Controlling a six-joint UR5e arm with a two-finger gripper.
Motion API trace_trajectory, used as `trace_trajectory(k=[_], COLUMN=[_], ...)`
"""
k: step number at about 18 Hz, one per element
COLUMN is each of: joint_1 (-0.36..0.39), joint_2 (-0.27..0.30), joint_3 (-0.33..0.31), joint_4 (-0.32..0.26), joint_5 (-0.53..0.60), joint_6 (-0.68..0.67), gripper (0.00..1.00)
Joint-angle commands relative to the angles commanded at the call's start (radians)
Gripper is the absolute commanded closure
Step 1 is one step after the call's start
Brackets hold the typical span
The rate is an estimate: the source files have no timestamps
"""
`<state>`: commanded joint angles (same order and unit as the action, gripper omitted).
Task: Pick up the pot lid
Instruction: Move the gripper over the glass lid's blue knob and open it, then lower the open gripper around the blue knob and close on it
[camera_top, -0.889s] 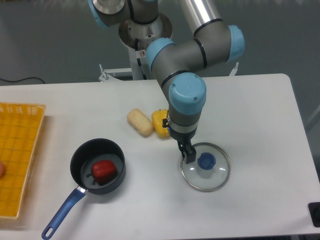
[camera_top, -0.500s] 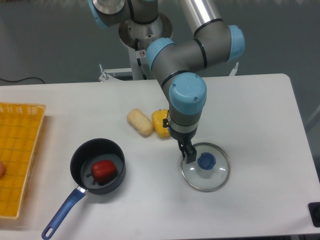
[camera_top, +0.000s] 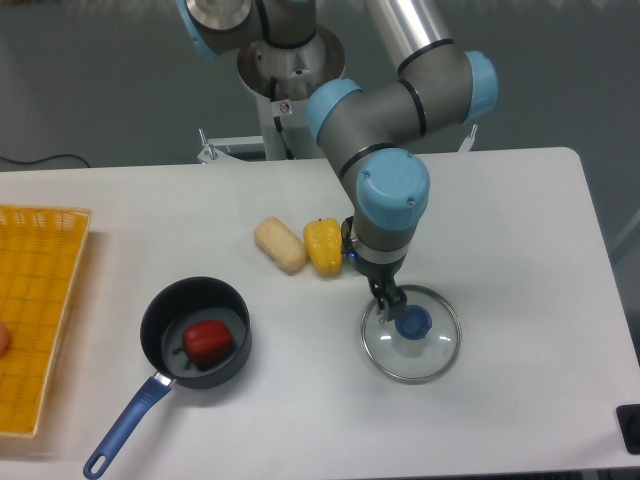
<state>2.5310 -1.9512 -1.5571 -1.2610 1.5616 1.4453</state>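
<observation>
My gripper (camera_top: 370, 274) points down over the table, its fingers apart with nothing seen between them. It is up and to the left of the blue knob in the view, with one finger overlapping the lid's upper left edge. The round glass pot lid (camera_top: 408, 362) lies flat on the table, its thin metal rim around it. Its blue knob (camera_top: 414, 322) faces up and is largely uncovered. Whether the fingers touch the lid cannot be told from this view; they look to be above it.
A black pan (camera_top: 160, 320) with a blue handle (camera_top: 128, 425) holds a red item (camera_top: 208, 342). Behind and left of my gripper lie a yellow item (camera_top: 322, 246) and a tan oblong item (camera_top: 280, 246). An orange-yellow crate (camera_top: 62, 262) stands at the left edge.
The arm and gripper have shifted right, bringing the fingers closer to the blue knob. More of the yellow item shows. The lid and pan have stayed put.
</observation>
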Motion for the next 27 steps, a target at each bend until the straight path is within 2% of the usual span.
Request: trace_trajectory(k=[3,6,8,16,18,22,27], joint_1=[-0.001,0.000,0.003,0.058,0.067,0.063,0.060], joint_2=[-0.012,-0.043,-0.052,-0.084,-0.087,-0.103,-0.112], joint_3=[0.006,0.005,0.012,0.022,0.022,0.020,0.017], joint_4=[0.018,0.135,0.161,0.161,0.160,0.163,0.163], joint_5=[-0.002,0.000,-0.002,-0.002,-0.008,-0.011,-0.017], joint_6=[-0.025,-0.026,-0.039,-0.115,-0.179,-0.394,-0.505], gripper=[0.00,0.00,0.00,0.00,0.00,0.00,0.00])
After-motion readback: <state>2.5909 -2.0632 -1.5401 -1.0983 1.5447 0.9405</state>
